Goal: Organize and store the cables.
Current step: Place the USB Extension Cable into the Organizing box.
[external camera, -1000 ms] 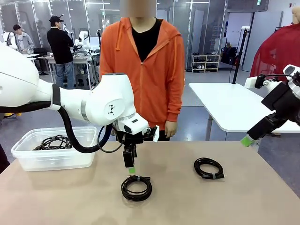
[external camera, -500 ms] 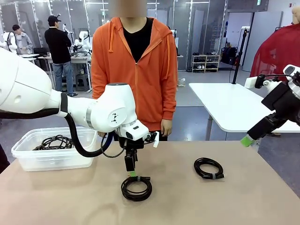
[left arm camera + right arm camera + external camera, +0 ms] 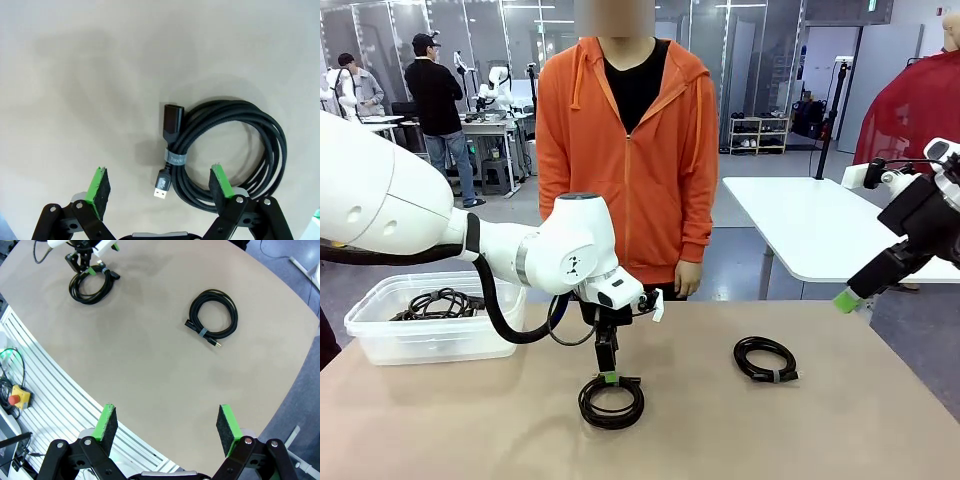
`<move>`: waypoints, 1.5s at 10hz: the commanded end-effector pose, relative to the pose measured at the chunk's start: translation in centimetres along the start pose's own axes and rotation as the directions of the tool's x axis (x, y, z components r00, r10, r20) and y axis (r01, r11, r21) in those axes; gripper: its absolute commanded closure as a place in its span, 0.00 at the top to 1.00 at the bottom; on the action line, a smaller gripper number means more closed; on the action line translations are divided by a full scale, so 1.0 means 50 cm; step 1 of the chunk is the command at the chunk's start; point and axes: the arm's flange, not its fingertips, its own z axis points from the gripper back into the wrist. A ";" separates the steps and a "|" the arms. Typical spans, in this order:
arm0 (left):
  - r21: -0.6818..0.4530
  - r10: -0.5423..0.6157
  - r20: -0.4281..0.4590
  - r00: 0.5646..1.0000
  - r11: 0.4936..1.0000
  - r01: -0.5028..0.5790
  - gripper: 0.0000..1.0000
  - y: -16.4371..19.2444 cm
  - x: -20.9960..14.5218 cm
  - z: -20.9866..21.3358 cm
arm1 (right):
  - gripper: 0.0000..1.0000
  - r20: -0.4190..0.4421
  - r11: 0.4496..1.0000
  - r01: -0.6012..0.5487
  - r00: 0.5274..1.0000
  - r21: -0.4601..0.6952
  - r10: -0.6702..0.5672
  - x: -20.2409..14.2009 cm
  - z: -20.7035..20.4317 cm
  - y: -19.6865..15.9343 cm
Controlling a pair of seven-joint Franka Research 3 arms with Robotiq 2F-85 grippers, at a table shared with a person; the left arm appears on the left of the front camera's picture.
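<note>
Cable coil (image 3: 611,400), black and banded, is lying nearest me in the lower centre of the front view. My left gripper (image 3: 608,377) is hanging just above its far rim, jaws spread wide and holding nothing. In the left wrist view the grey band (image 3: 173,158) and the USB plug (image 3: 162,186) are lying between my green pads (image 3: 99,186), and the right-hand pad is standing over the bundled strands at lower right.

To pick it well, I judge I should be centring on the banded section, where the loops are gathered. Then I should be descending straight, so the pads are straddling that bundle down at the table (image 3: 820,430) before closing. Print on the band is too small to read.

Farther right a second coil (image 3: 765,358) is lying on the table, and my right gripper (image 3: 844,300) is hovering wide and empty at the right edge. At middle left the clear bin (image 3: 380,340) is already holding cords (image 3: 435,300). Beyond it a person (image 3: 630,150) is standing.
</note>
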 end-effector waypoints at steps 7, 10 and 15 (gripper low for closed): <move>-0.035 0.022 -0.045 0.999 0.999 -0.024 1.00 0.005 0.018 -0.048 | 1.00 -0.010 1.000 -0.001 1.000 -0.003 0.001 0.005 0.001 0.001; -0.046 0.009 -0.076 0.997 0.999 -0.012 0.00 0.002 0.023 -0.053 | 1.00 -0.010 1.000 -0.001 1.000 -0.003 0.001 0.005 0.001 0.001; -0.042 0.015 -0.066 0.998 0.999 -0.018 0.00 0.000 0.020 -0.047 | 1.00 -0.010 1.000 -0.001 1.000 -0.003 0.001 0.005 0.001 0.001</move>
